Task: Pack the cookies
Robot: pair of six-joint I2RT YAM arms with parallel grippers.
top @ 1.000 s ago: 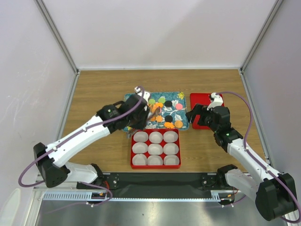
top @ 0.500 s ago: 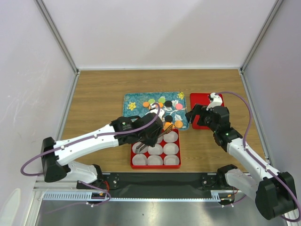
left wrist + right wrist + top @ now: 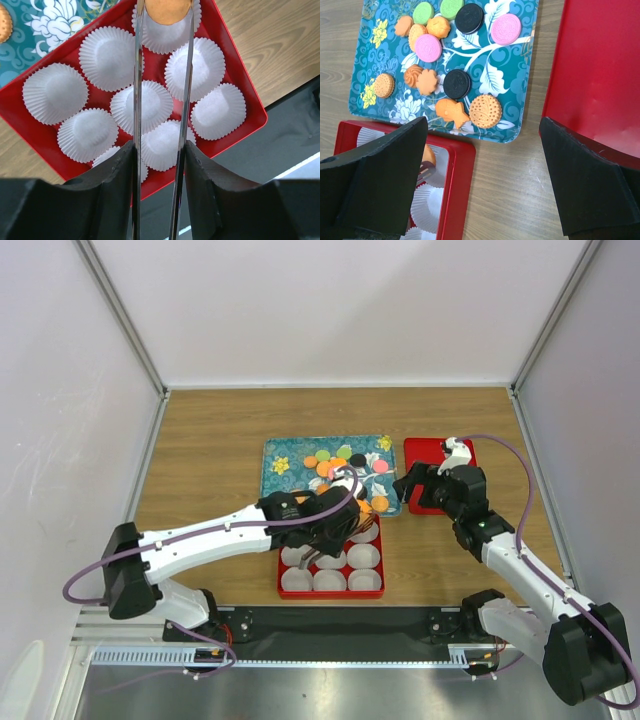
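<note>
My left gripper (image 3: 335, 525) is partly open around metal tongs (image 3: 137, 100), gripped between its fingers (image 3: 120, 170). The tong tips pinch an orange cookie (image 3: 167, 10) just above the back-right white paper cup (image 3: 167, 37) of the red box (image 3: 281, 562). That cookie also shows in the right wrist view (image 3: 428, 154). Several more cookies (image 3: 485, 110), orange, pink, green and black, lie on the teal flowered tray (image 3: 517, 75). My right gripper (image 3: 482, 130) is open and empty, above the wood between the tray's right corner and a red lid (image 3: 600, 65).
The red box holds several white paper cups (image 3: 55, 92), all empty in view. The red lid (image 3: 440, 455) lies right of the teal tray (image 3: 275, 455). White walls enclose the table on three sides. A black strip runs along the near edge.
My left arm has swung from over the teal tray towards me to the red box, carrying the orange cookie in the tongs. The right arm has not moved.
</note>
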